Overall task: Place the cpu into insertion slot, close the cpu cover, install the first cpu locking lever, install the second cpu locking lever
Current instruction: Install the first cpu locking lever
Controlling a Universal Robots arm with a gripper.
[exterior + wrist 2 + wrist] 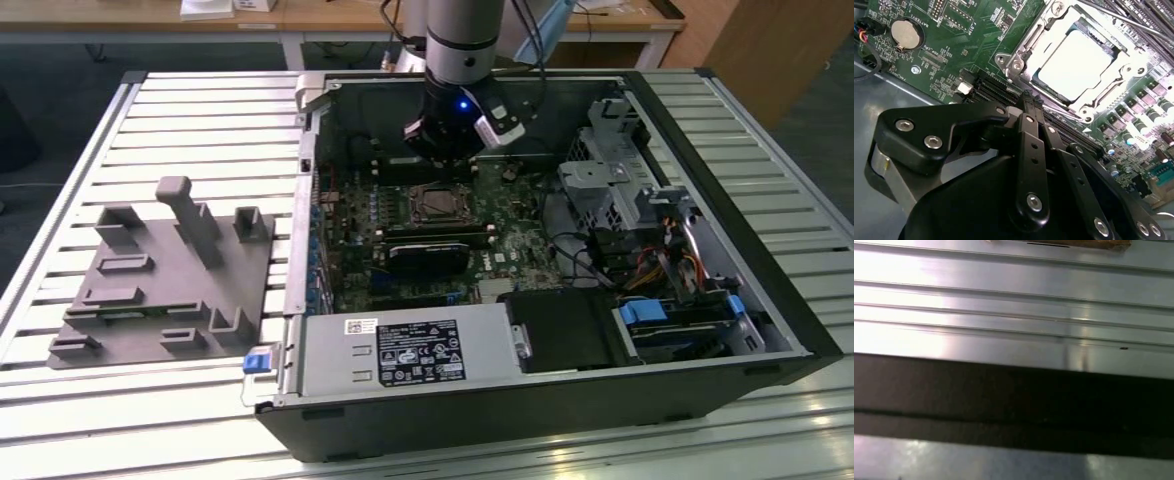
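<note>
The cpu [1074, 62] lies flat in the insertion slot [434, 203], its pale silvery face bright in the second wrist view. The cpu cover [1019, 60], a silvery frame, lies down around the chip. A thin metal lever rod [1114, 17] runs along the socket's far side; whether it is latched I cannot tell. My gripper [1029, 99] hangs just beside the socket, over the green board, with its black fingers [1026, 135] shut together on nothing. In the exterior view the gripper [447, 160] sits inside the open computer case, just behind the socket.
A black fan unit [430, 250] lies in front of the socket. Drive cages and cables [627, 190] fill the exterior view's right, and a power supply [400, 352] the case front. A grey pegged fixture [160, 270] stands on the ribbed table [1004, 300]. A coin battery [906, 34] sits on the board.
</note>
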